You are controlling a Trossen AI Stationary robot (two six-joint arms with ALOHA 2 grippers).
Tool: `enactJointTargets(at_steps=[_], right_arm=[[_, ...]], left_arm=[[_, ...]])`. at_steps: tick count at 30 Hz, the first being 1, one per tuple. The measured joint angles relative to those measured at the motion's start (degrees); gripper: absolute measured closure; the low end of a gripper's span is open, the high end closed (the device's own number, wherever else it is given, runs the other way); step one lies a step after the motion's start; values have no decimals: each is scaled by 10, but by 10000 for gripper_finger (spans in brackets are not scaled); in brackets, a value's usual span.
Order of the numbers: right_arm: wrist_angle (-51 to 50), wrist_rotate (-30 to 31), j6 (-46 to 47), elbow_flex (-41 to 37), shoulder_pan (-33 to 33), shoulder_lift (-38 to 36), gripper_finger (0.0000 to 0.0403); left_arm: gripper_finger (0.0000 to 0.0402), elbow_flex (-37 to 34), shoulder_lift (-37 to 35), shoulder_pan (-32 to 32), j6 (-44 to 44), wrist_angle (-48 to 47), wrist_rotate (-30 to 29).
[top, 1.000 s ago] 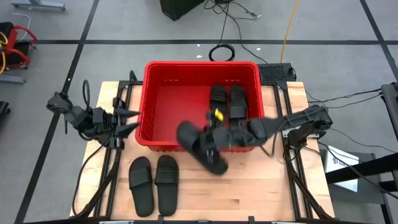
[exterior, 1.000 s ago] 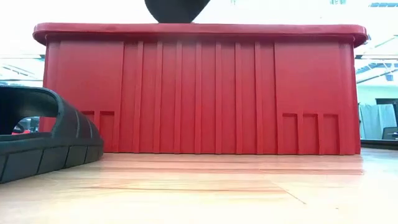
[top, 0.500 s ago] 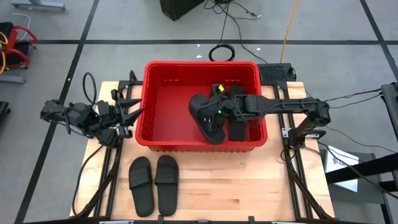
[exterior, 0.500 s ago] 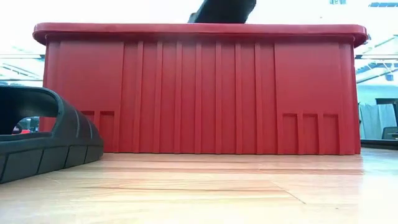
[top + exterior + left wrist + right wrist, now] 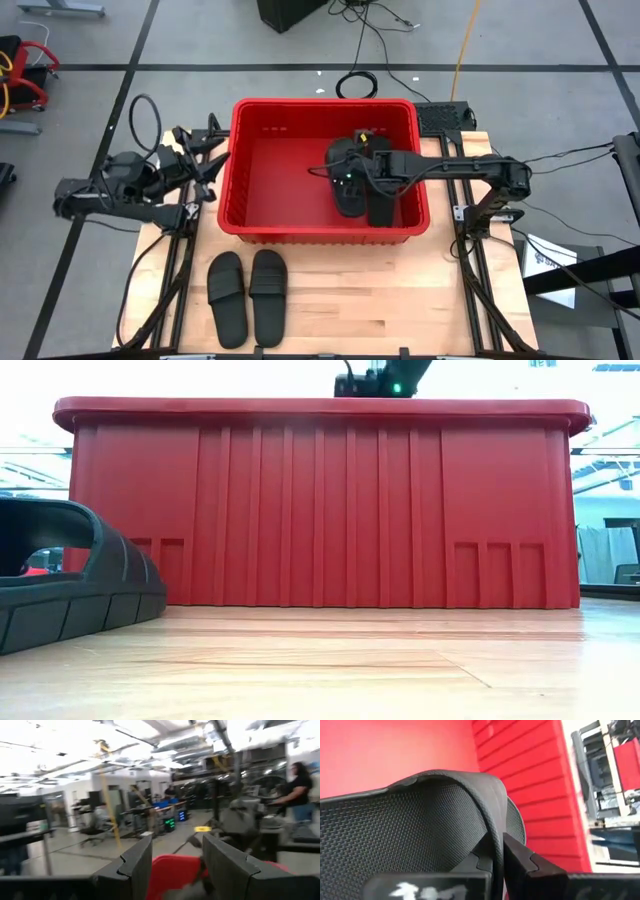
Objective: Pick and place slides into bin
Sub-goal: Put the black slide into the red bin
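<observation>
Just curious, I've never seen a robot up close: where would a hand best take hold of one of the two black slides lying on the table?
Probably the ribbed strap of a slide, from above: it arches clear of the flat sole.

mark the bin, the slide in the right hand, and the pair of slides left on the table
bin [image 5: 240, 170]: high view, bare red floor.
held slide [image 5: 400, 830]: right wrist view, mesh underside of its strap.
pair of slides on the table [image 5: 247, 296]: high view, between them, on the right one's inner edge.
</observation>
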Motion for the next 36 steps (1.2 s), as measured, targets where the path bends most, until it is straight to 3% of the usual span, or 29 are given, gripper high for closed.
enactJointTargets(at_steps=[10,19,26,36], right_arm=[[12,43,44,-90,-7,0,392],[56,40,92,-133,-6,0,392],[172,17,68,-201,-16,0,392],[179,25,63,-222,-27,-1,392]], left_arm=[[222,0,1,140,-43,-16,101],[222,0,53,245,-96,-8,212],[222,0,94,294,-122,26,302],[222,0,98,325,-128,25,330]])
